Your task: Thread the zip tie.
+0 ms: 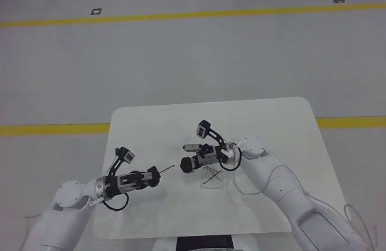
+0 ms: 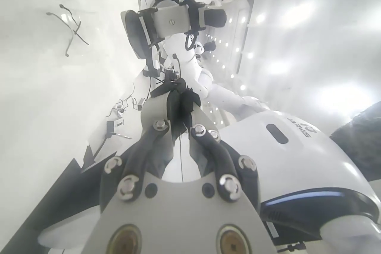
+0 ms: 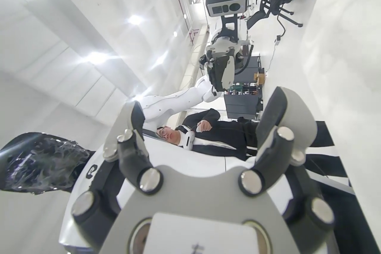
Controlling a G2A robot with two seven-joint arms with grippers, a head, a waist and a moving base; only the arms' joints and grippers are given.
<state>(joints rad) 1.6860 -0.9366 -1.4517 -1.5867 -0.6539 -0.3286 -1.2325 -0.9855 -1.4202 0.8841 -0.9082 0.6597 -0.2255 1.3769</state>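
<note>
Zip tie (image 1: 167,169) pinched in the left hand (image 1: 155,176), tip aimed toward the widely spread right hand (image 1: 186,165), likely readying it for threading.

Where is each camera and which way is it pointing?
Top view: overhead, facing down at the table; left pincer holds zip tie, right pincer opposite.
Left wrist view: on left wrist, facing along its shut pincer toward the right pincer.
Right wrist view: on right wrist, facing through its open pincer toward the left pincer.
Shared: wrist views face each other.
</note>
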